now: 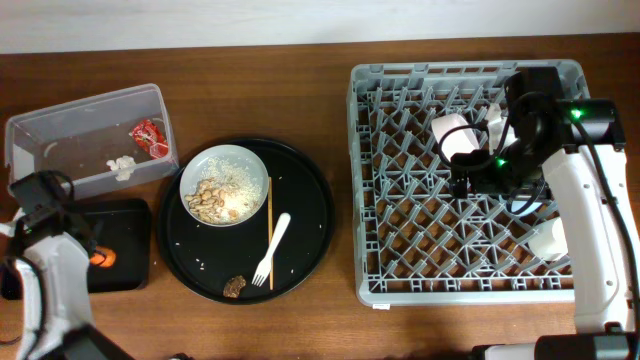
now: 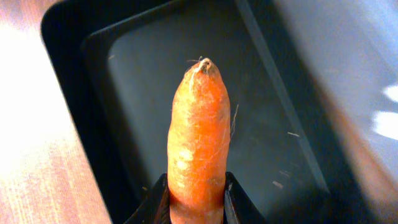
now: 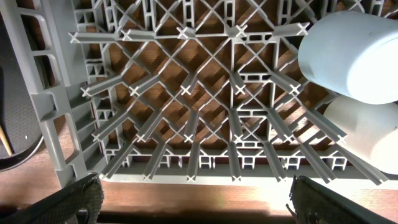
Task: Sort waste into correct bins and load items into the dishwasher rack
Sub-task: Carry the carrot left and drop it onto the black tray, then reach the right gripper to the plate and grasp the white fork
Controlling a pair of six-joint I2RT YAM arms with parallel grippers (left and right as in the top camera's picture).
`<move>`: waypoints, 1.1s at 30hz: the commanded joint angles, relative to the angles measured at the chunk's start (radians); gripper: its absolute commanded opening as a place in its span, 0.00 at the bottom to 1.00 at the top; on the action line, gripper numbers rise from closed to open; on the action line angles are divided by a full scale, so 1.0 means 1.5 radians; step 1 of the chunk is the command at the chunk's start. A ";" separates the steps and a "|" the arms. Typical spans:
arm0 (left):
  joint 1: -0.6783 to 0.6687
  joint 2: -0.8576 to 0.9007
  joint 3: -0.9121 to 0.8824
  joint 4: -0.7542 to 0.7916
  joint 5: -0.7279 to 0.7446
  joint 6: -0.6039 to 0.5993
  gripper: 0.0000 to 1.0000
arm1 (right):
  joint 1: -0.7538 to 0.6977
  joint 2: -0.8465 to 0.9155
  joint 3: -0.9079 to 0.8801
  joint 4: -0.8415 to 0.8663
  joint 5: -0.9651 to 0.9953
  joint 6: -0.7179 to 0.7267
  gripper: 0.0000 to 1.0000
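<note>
**Waste-sorting step: carrot to bin.** We see the left gripper point(image 2: 198, 190) clamped on the thick end of the orange carrot point(image 2: 198, 124). Its two fingers point(image 2: 239, 200) press either flank, and the tapered tip points away from the wrist. The carrot hangs over the floor of the shallow black tray point(image 2: 143, 74); we cannot tell whether it touches that floor.

In the overhead view the left arm reaches in from the table's left corner with its wrist over this tray. Just beside the tray, the clear tub point(image 1: 60, 130) holds the red wrapper point(image 1: 149, 136) and the white tissue point(image 1: 122, 167).

We judge the next move to be a release: part the jaws so that the carrot lands well inside the rim, then lift clear.

The right gripper point(image 3: 196, 190) is empty, its fingers wide apart. It is poised over the dishwasher rack point(image 3: 186, 93), near the light-blue cup point(image 3: 354, 56) and the cream-white cup point(image 3: 373, 146).

The beige food scraps point(image 1: 215, 195), brown lump point(image 1: 235, 286) and white plastic fork point(image 1: 270, 250) lie on the round black tray point(image 1: 310, 200).
</note>
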 commanded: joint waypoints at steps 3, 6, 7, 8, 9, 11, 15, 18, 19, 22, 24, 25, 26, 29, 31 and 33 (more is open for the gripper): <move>0.052 0.104 0.010 0.028 -0.010 0.010 0.01 | -0.003 0.000 -0.006 -0.001 -0.009 0.000 0.99; 0.066 0.126 0.010 0.032 -0.009 0.010 0.11 | -0.003 0.000 -0.006 -0.001 -0.009 0.000 0.99; 0.068 0.127 0.010 0.033 0.001 0.010 0.20 | -0.003 0.000 -0.006 -0.001 -0.009 0.000 0.99; 0.070 0.127 0.010 0.033 0.012 0.010 0.35 | -0.003 0.000 -0.006 -0.001 -0.009 0.000 0.99; 0.070 0.127 0.010 0.033 0.022 0.010 0.51 | -0.003 0.000 -0.006 -0.001 -0.009 0.000 0.99; 0.070 0.127 0.013 0.034 0.051 0.011 0.68 | -0.003 0.000 -0.006 -0.001 -0.009 0.000 0.99; 0.069 0.110 0.060 0.008 0.134 0.041 0.85 | -0.003 0.000 -0.006 -0.003 -0.013 0.000 0.99; 0.065 0.069 0.103 -0.047 0.214 0.063 0.97 | -0.002 0.000 -0.006 -0.002 -0.055 0.000 0.99; 0.063 0.062 0.105 -0.053 0.221 0.068 0.99 | -0.002 0.000 -0.006 -0.001 -0.065 0.000 0.99; 0.043 0.024 0.105 -0.088 0.236 0.069 0.99 | -0.001 0.000 -0.006 0.000 -0.104 0.000 0.99; 0.001 -0.007 0.105 -0.122 0.242 0.082 0.99 | 0.018 0.000 -0.006 0.005 -0.131 0.000 0.99; -0.031 -0.022 0.105 -0.142 0.240 0.108 0.99 | 0.035 0.000 -0.006 0.010 -0.137 0.004 0.99; -0.054 -0.032 0.105 -0.161 0.238 0.126 0.99 | 0.059 0.000 -0.006 0.016 -0.136 0.017 0.99; -0.112 -0.047 0.105 -0.245 0.183 0.133 0.99 | 0.142 0.000 -0.006 0.040 -0.136 0.064 0.99; -0.117 -0.047 0.104 -0.286 0.182 0.133 0.99 | 0.203 0.001 -0.006 0.064 -0.135 0.095 0.99; -0.113 -0.047 0.104 -0.318 0.181 0.133 0.99 | 0.287 0.008 -0.006 0.100 -0.132 0.147 0.99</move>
